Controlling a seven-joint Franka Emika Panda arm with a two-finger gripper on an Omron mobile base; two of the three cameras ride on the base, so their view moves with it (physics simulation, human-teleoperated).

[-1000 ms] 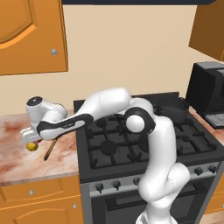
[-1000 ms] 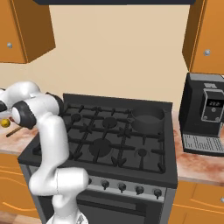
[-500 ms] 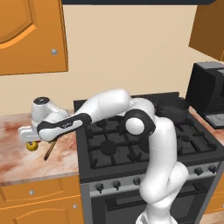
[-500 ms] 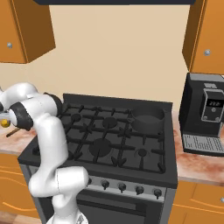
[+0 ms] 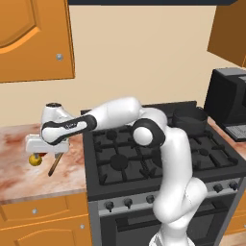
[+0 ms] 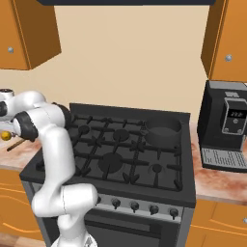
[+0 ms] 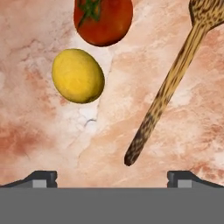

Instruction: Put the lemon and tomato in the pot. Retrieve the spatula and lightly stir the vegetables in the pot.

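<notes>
I see my yellow lemon (image 7: 78, 75) just beside my red tomato (image 7: 103, 20) – wooden spatula (image 7: 170, 83) lies near. My dark pot (image 6: 163, 130) sits on the stove's back burner.

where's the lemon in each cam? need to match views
Left base view: lemon at left on the counter, just under the gripper.
Right base view: yellow spot at the far left edge, beside the arm.
Hand view: left of centre, just below the tomato.
Shared landmark: the spatula lying beside it.
</notes>
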